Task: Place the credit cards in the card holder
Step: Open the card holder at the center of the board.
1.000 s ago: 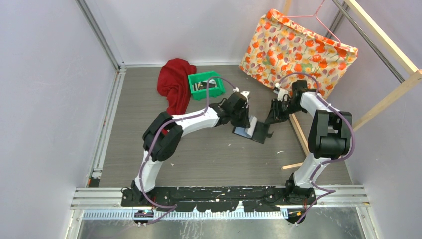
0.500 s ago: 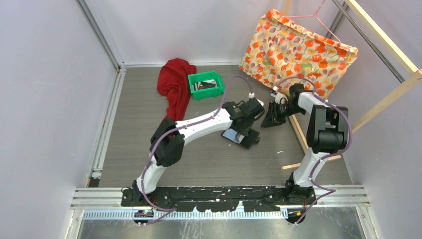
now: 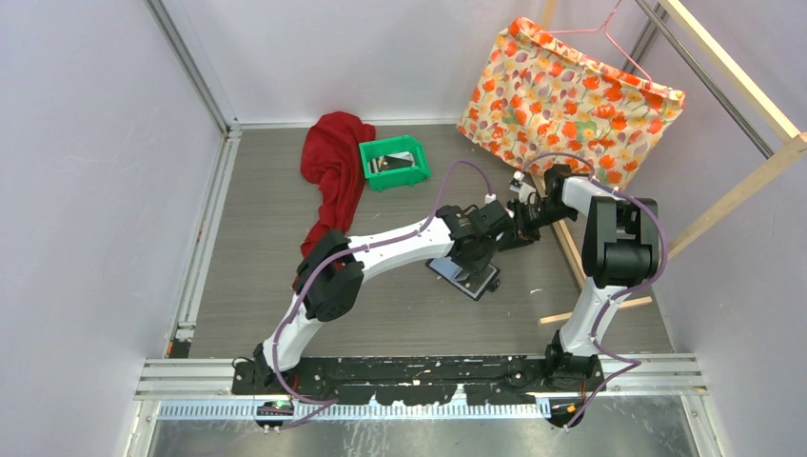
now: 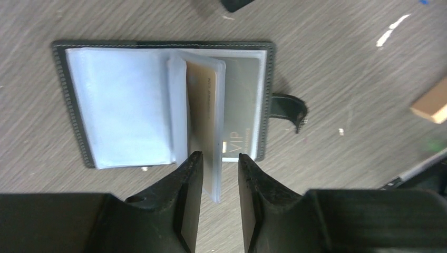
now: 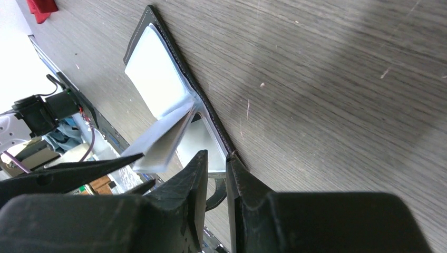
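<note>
The black card holder (image 3: 466, 277) lies open on the table, pale pockets up (image 4: 121, 105), its snap tab to the right. A grey VIP card (image 4: 245, 110) sits in its right pocket. A yellow-orange card (image 4: 203, 116) sits in a middle pocket leaf that stands up. My left gripper (image 4: 219, 156) is open just above the holder. Its jaws straddle the leaf's lower edge, the left finger beside it and a gap to the right one. My right gripper (image 5: 215, 154) is open only a narrow slit, empty, beside the holder's far edge (image 5: 158, 79).
A green bin (image 3: 393, 162) with small flat items in it stands at the back beside a red cloth (image 3: 333, 167). A floral cloth hangs at the back right. Wooden slats (image 3: 571, 252) lie right of the holder.
The card holder still lies open on the table. My right gripper moved only a little. My left arm swung right over the holder.
</note>
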